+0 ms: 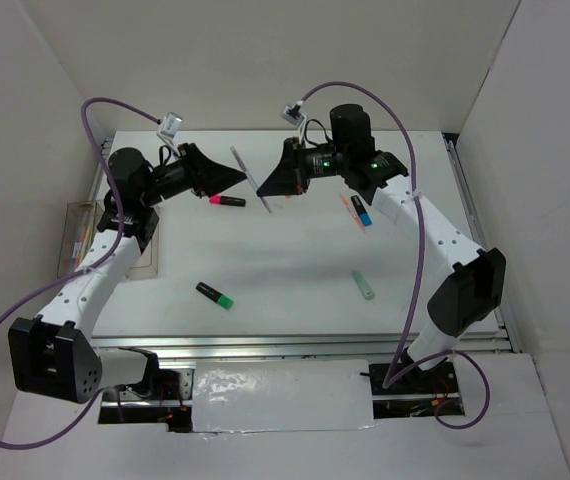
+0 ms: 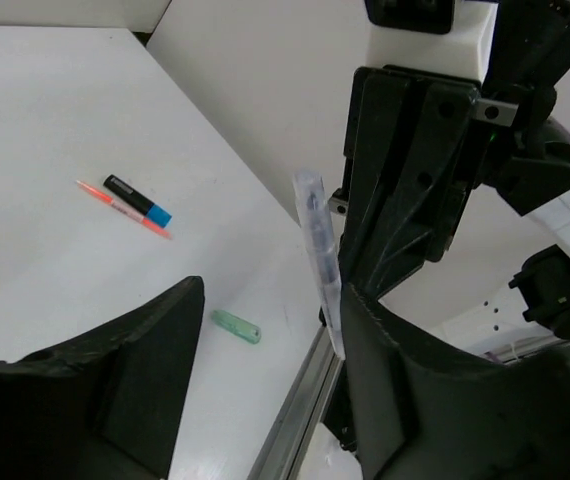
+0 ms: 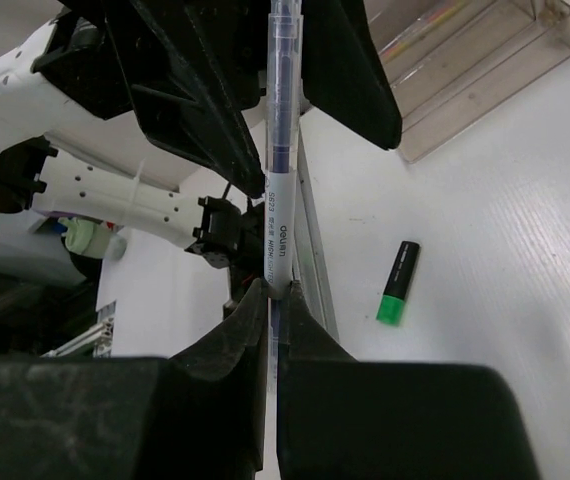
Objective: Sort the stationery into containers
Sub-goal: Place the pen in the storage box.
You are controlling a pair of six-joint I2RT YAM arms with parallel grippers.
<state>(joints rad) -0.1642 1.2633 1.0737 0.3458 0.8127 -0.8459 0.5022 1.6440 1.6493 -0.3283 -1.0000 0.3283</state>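
My right gripper (image 1: 270, 190) (image 3: 277, 290) is shut on one end of the silver-blue pen (image 1: 249, 176) (image 3: 281, 200) and holds it in the air over the table's far middle. My left gripper (image 1: 235, 178) (image 2: 273, 300) is open and faces it. The pen's free end (image 2: 320, 260) stands between the left jaws, close against one finger. The three joined clear bins (image 1: 83, 232) (image 3: 465, 70) sit at the left edge, beside the left arm.
On the table lie a pink highlighter (image 1: 227, 201), a black-green highlighter (image 1: 214, 295) (image 3: 398, 283), a mint green one (image 1: 364, 285) (image 2: 237, 326), a blue-black one (image 1: 361, 210) (image 2: 137, 200) and a thin red pen (image 1: 349, 208) (image 2: 115, 207). White walls enclose the table.
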